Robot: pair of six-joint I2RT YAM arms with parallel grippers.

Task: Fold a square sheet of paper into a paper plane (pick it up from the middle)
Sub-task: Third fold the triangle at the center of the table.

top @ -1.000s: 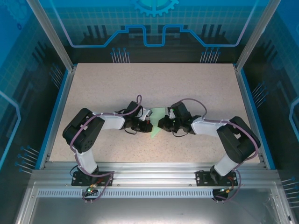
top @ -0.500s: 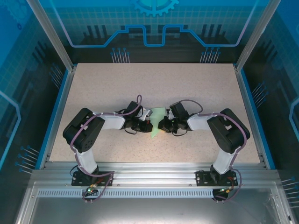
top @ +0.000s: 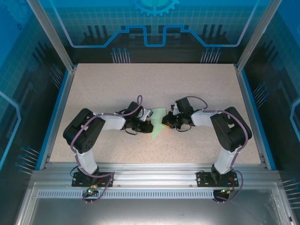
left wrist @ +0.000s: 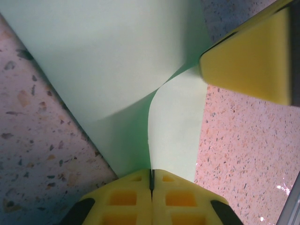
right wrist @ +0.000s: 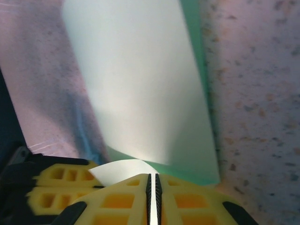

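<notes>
Over the last second, folds the right arm in at the elbow, drawing it from the right side of the table toward the middle. Swings the wrist toward the far edge. Brings the right gripper against the paper plane from slightly farther back.

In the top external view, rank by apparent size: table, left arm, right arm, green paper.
1. table
2. left arm and right arm: they look alike, so I do not rank one over the other
3. green paper, the smallest
</notes>
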